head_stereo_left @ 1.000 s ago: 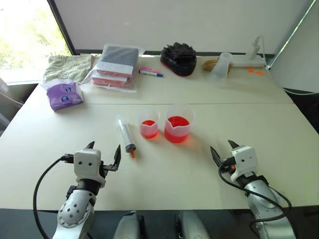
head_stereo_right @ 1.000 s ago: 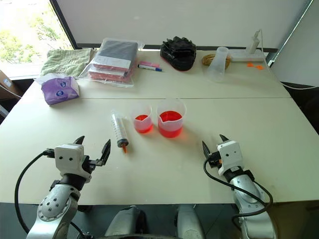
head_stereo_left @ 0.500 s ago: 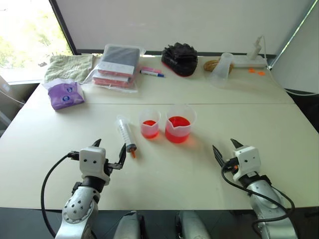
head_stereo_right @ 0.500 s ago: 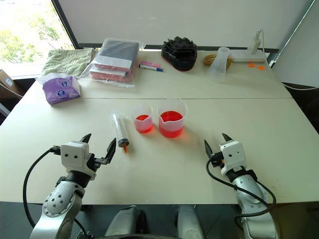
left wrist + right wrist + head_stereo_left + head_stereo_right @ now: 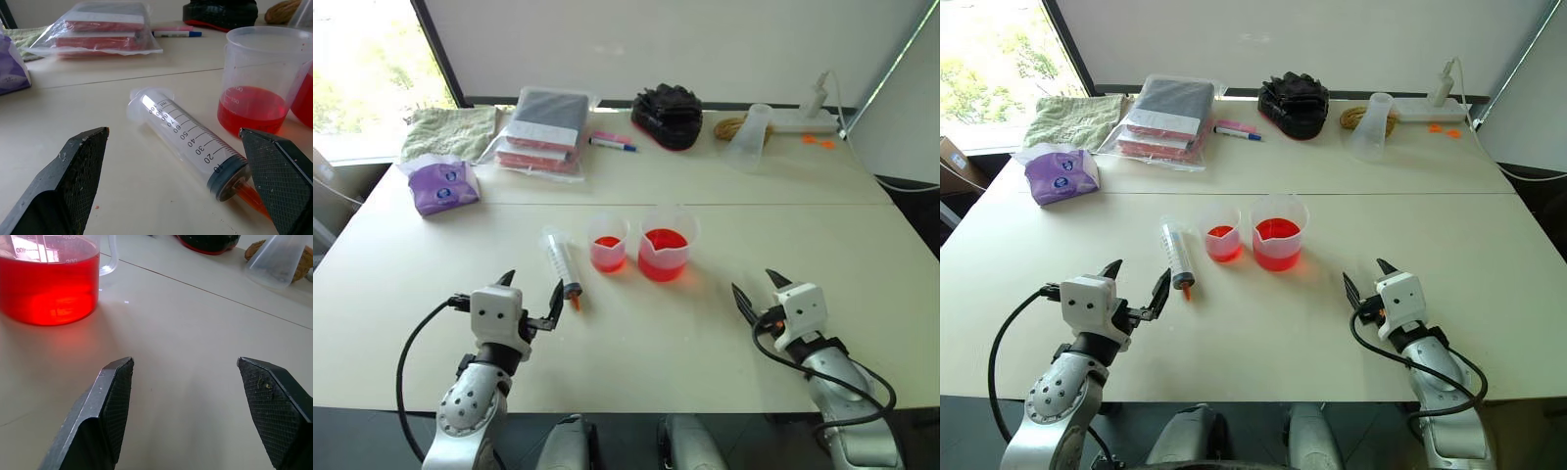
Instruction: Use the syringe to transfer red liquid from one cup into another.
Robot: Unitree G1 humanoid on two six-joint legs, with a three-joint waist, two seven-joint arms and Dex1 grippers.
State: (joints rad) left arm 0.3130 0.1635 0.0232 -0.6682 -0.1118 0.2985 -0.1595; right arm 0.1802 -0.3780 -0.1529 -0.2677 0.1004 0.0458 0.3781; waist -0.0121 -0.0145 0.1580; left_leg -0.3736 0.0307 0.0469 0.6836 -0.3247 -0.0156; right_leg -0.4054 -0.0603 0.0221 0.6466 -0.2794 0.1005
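Observation:
The clear syringe (image 5: pixel 561 264) lies flat on the white table, its orange tip toward me, just left of the two cups. The narrower cup (image 5: pixel 607 245) holds a little red liquid (image 5: pixel 250 108). Beside it on the right stands the wider spouted cup (image 5: pixel 664 244), about half full of red liquid (image 5: pixel 46 286). My left gripper (image 5: pixel 530 290) is open, low over the table just short of the syringe's tip end, with nothing between its fingers (image 5: pixel 80 178). My right gripper (image 5: pixel 756 289) is open and empty, to the right of the wider cup and nearer to me.
Along the far edge lie a towel (image 5: pixel 445 130), a purple packet (image 5: pixel 440 187), a bagged stack (image 5: pixel 543 132), a blue-capped pen (image 5: pixel 609 144), a black object (image 5: pixel 667 114), a tilted frosted cup (image 5: pixel 749 132) and a power strip (image 5: pixel 798 119). A seam crosses the table (image 5: pixel 773 205) behind the cups.
My left gripper has crept a little forward and to the right, closer to the syringe's tip end. The right gripper and the objects stay put.

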